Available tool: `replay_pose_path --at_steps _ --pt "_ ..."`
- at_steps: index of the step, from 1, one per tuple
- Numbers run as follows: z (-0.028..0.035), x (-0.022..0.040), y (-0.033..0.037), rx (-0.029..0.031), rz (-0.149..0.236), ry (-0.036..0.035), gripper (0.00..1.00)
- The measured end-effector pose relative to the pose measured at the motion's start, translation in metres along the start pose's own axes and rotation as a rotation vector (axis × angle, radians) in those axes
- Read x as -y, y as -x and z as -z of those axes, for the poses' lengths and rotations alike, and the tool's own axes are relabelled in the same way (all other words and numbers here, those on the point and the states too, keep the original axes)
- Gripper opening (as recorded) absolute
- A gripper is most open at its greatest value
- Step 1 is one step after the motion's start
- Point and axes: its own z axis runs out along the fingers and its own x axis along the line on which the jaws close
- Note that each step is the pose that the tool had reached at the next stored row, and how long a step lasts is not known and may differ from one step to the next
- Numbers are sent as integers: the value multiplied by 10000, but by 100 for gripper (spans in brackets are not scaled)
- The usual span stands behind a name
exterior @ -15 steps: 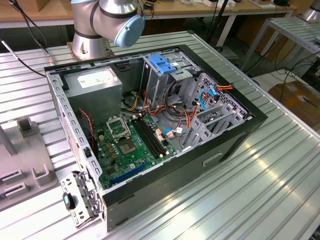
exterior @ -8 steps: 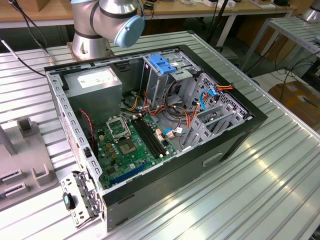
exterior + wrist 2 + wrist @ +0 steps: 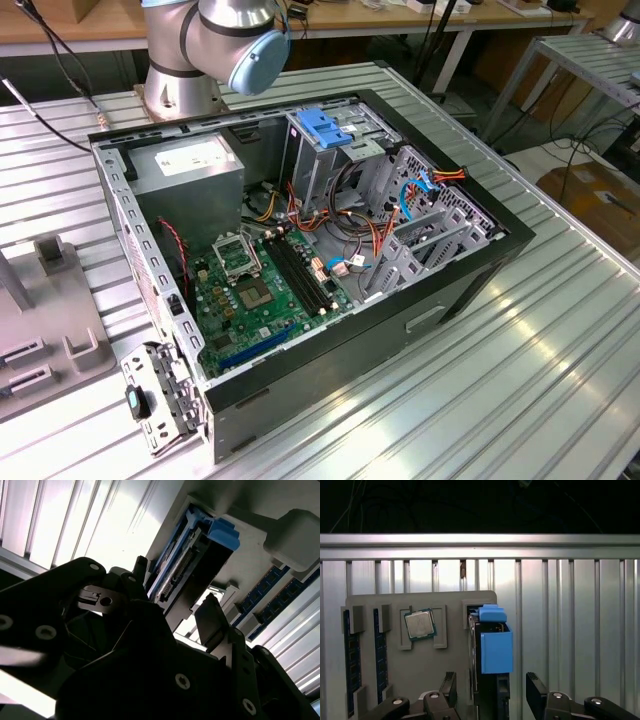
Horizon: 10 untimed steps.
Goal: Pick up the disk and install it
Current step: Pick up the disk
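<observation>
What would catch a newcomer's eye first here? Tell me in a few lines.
The open computer case sits mid-table in the exterior view, its green motherboard and cables laid bare. In the first wrist view, the disk with bright blue rails stands on edge in a grey tray beside a chip, and the open jaws flank it.
</observation>
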Motion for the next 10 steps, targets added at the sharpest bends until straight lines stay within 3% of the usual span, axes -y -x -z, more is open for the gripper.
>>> replay_pose_path --at_steps 4,5,10 --pt "1 0 0 0 0 0 65" --pt "1 0 0 0 0 0 57" --pt "2 0 3 -1 -1 2 57"
